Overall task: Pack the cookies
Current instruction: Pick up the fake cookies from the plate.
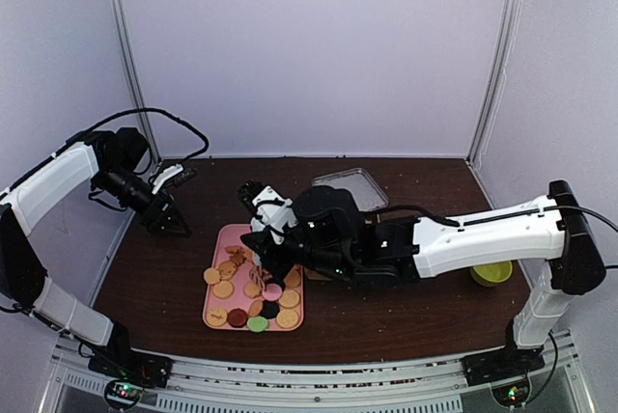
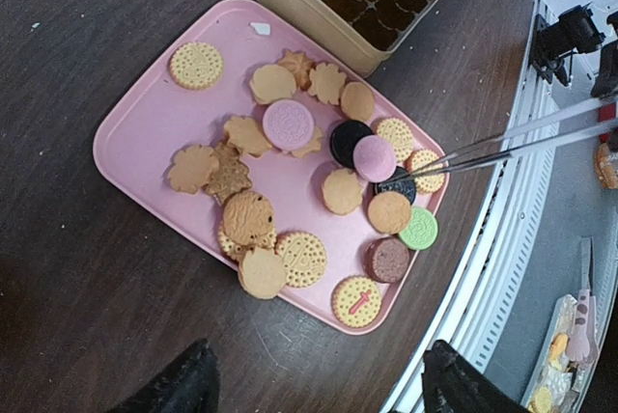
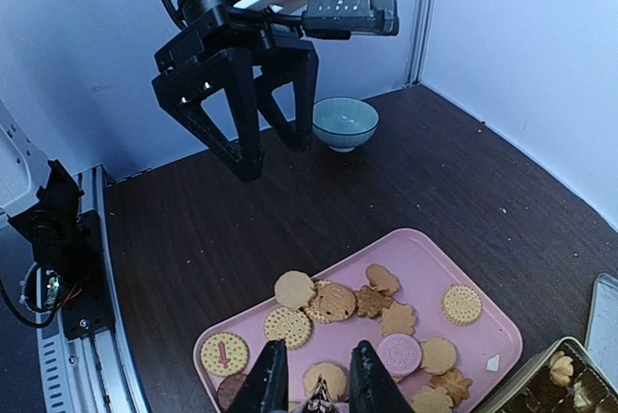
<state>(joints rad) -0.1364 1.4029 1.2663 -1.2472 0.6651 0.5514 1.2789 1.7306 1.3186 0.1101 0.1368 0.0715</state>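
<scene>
The cookies [image 2: 290, 124] lie scattered on a pink tray [image 2: 145, 123], mostly tan rounds and flower shapes, with pink, black, dark red and green ones among them. The cookies [image 1: 253, 299] also show in the top view, and as cookies [image 3: 333, 302] in the right wrist view. My right gripper [image 3: 319, 386] hovers over the tray [image 1: 220, 244], shut on thin metal tweezers [image 2: 502, 146]. The tweezer tips are in the air over the cookies. My left gripper [image 2: 319, 396] hangs open and empty above the table, left of the tray. It appears in the top view as the left gripper [image 1: 174, 220].
A gold tin [image 2: 299, 10] with brown paper cups stands against the tray's right edge. Its clear lid [image 1: 352, 186] lies behind it. A yellow-green bowl [image 1: 492, 273] sits at the right, and a pale bowl [image 3: 345, 122] near the left wall. White walls enclose the table.
</scene>
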